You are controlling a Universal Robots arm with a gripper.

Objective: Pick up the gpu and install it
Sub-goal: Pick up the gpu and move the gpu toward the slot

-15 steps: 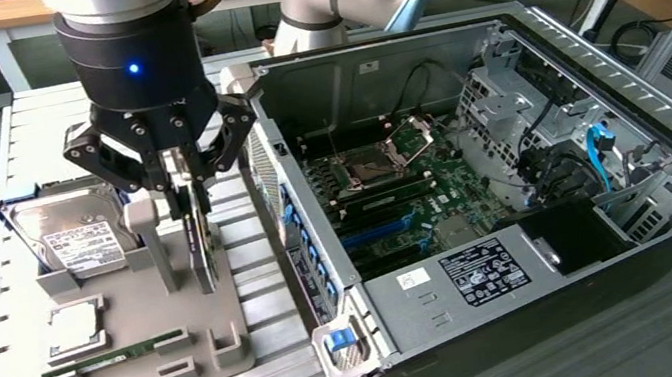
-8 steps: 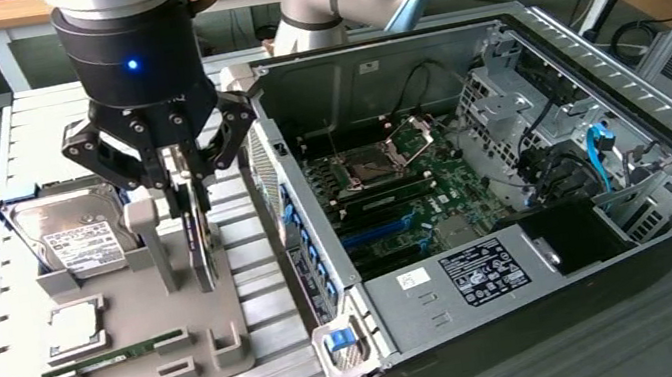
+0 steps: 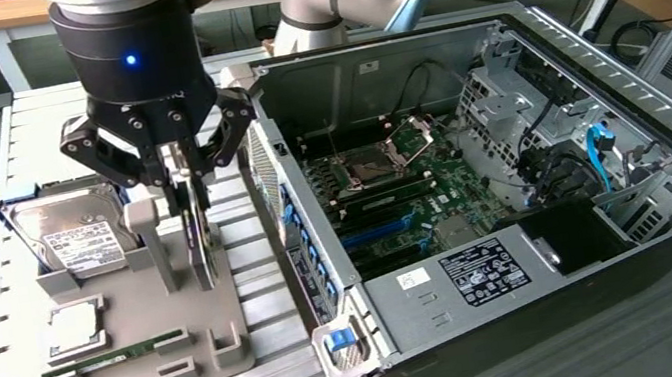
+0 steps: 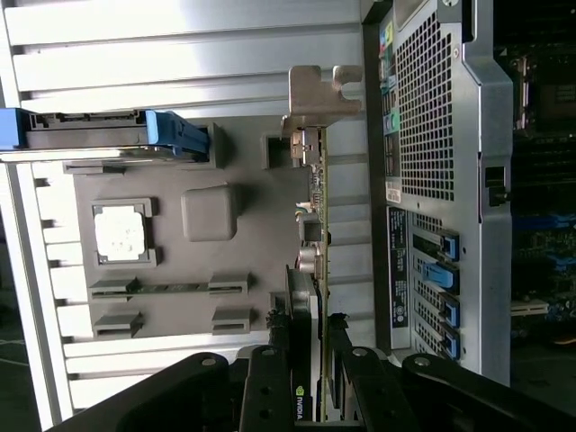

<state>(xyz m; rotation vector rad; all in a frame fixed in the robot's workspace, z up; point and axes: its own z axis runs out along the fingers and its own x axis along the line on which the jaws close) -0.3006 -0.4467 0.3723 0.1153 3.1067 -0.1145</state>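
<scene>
Clamping the gpu (image 3: 200,250) upright, the claw (image 3: 183,177) covers its top edge.

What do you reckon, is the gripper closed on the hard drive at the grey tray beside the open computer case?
No, not the hard drive; that stands upright, apart from the gripper. The exterior view shows the gripper closed on the gpu, the dark card standing on edge at the grey tray beside the open computer case.
</scene>
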